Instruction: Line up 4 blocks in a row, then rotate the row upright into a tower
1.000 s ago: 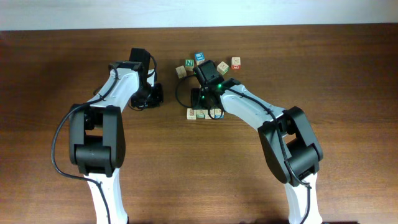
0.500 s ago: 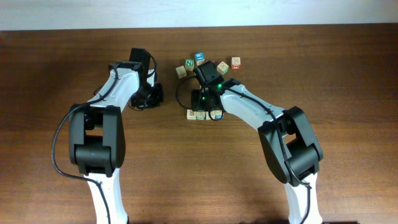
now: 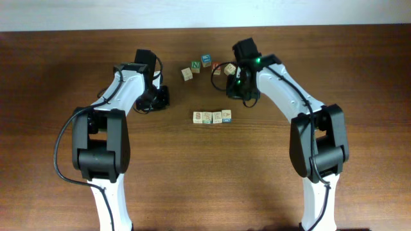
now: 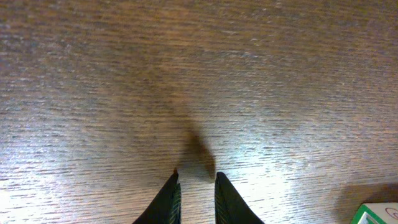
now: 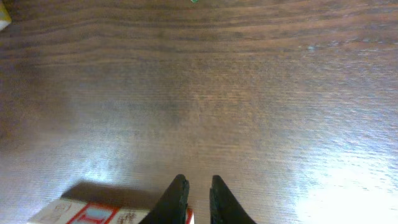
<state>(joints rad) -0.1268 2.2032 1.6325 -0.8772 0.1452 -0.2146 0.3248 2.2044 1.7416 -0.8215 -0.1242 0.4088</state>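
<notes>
While the wooden table [image 3: 359, 160] is spreading dark brown under everything, the left arm [image 3: 122, 86] is bending in from the left and the right arm [image 3: 282, 83] is curving in from the right, the two well apart.

The left gripper [image 4: 196, 180] is hanging over plain wood with its fingers parted by a narrow gap, gripping nothing. The right gripper [image 5: 196, 186] is showing an even narrower slit between its fingers, also with nothing in it.

Between the two arms and nearer the robot, a short row of blocks [image 3: 212, 117] is lying with its long axis running left to right, parallel to the table's far edge, the cubes touching side to side.

Beyond it the loose cubes are sitting scattered. The blue-faced block [image 3: 206, 60] is sitting farthest back, blue face up, roughly square to the table edge. One pale block [image 3: 187, 74] is sitting at the scatter's left end, slightly askew. The other pale block [image 3: 229, 68] is sitting just beside the right arm's wrist, turned cornerwise. A green N block [image 3: 196, 65] and a red-marked block [image 3: 216, 67] are sitting among them.

The red-bordered block [image 5: 93, 213] is showing only at the bottom edge of the right wrist view, just left of the fingers, with its edges slanting across the frame.
</notes>
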